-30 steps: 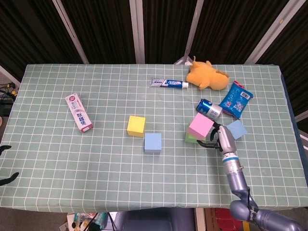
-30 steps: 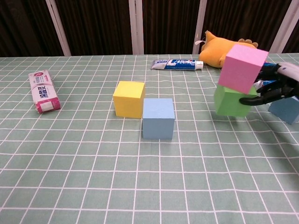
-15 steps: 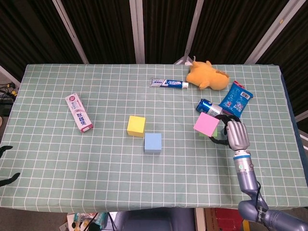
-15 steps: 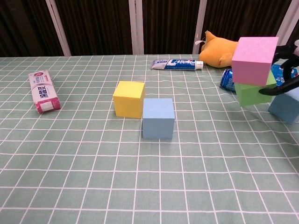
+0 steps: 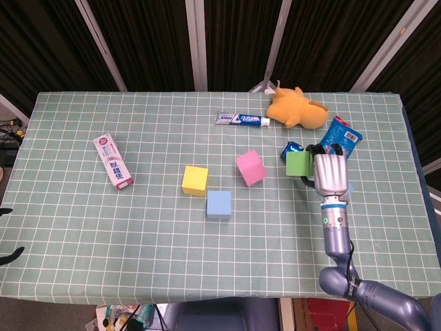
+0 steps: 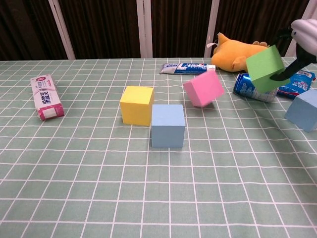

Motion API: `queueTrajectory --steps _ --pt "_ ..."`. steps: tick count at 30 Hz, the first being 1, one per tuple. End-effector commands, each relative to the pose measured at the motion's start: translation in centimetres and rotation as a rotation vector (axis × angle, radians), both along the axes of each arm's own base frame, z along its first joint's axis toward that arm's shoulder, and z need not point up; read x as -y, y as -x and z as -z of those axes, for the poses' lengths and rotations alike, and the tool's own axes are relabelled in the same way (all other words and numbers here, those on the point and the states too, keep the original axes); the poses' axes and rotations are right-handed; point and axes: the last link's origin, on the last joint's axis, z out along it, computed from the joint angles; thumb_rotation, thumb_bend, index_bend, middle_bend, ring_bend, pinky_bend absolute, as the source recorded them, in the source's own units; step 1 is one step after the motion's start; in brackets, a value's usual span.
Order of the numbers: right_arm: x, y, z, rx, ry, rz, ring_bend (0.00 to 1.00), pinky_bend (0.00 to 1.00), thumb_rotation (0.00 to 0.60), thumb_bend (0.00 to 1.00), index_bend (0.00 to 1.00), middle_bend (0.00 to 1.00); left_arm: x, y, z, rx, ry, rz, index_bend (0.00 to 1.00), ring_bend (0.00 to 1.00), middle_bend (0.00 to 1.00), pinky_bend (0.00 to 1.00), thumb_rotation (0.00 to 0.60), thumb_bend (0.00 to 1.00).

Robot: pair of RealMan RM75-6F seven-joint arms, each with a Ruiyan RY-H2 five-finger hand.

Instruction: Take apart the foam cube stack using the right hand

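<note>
Well, the pink cube has just tumbled off and sits tilted mid-bench, so the stack has come apart. The right hand has lifted the green cube, fingers clamped on it. The chest view crops most of that hand; the left hand is unseen.
</note>
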Motion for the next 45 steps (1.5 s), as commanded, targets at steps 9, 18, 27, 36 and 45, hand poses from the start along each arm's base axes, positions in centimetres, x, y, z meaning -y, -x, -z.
queueTrajectory --steps 9,18,27,36,45 --pt "-3.2 3.0 -6.0 0.253 0.112 0.009 0.69 0.24 0.6 0.31 0.41 0.59 0.0 -0.3 0.5 -0.013 0.014 0.004 0.26 0.0 0.0 0.0 0.6 0.13" --pt "-10.1 5.5 -8.4 0.463 -0.047 -0.016 0.69 0.24 0.6 0.31 0.41 0.59 0.0 -0.4 0.7 -0.013 0.02 0.007 0.26 0.0 0.0 0.0 0.6 0.13" --pt "-13.9 7.0 -7.0 0.613 -0.271 -0.001 0.67 0.22 0.6 0.31 0.41 0.59 0.1 -0.3 0.4 -0.006 0.013 0.01 0.26 0.0 0.0 0.0 0.6 0.13" --pt "-15.5 7.8 -3.8 0.625 -0.468 0.017 0.49 0.14 0.6 0.31 0.36 0.45 0.2 -0.3 0.3 -0.004 0.013 0.01 0.26 0.0 0.0 0.0 0.6 0.13" --pt "-13.8 7.5 -1.9 0.596 -0.458 0.009 0.22 0.02 0.6 0.24 0.1 0.17 0.1 -0.2 0.3 -0.006 0.008 0.007 0.26 0.0 0.0 0.0 0.6 0.13"
